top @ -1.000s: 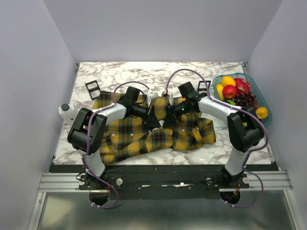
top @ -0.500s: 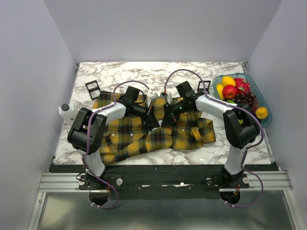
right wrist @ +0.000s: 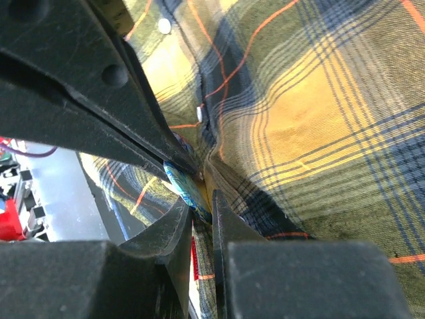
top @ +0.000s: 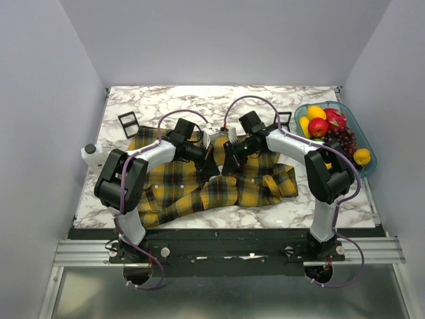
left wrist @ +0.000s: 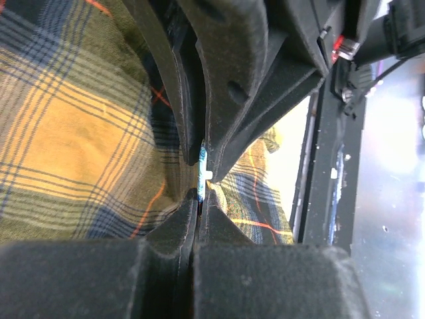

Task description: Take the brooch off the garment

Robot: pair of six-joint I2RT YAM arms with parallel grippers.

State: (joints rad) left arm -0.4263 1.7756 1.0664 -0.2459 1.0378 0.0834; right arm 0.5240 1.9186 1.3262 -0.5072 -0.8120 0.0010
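Right gripper (right wrist: 201, 209): fingers nearly together, clamped edge-on upon the brooch (right wrist: 188, 188); the teal disc is wedged at the fingertips, against a dark fold of the garment (top: 176, 189).
Left gripper (left wrist: 198, 198): fingers pressed together, only a hairline slit between them; a pucker of plaid cloth pinched at the tips; creases run in toward that point.
Grippers, relation: tip to tip over the middle of the shirt; each wrist view is crowded from above by the other's black fingers.
Brooch, place: on the shirt front, beside the buttoned edge, between the two grippers.
Right wrist view alone: the disc's teal face and rim; two white buttons (right wrist: 164, 26) along the dark strip above it.
Left wrist view alone: the brooch as a thin teal sliver with a small white piece just beneath; whether that piece belongs to it, cannot tell.
Top view alone: whole shirt spread on the marble table (top: 199, 100), sleeves out; brooch hidden beneath the grippers; fruit tray (top: 299, 111) at right; black square frames (top: 127, 123) beyond the shirt; white bottle (top: 93, 155) at the left edge.
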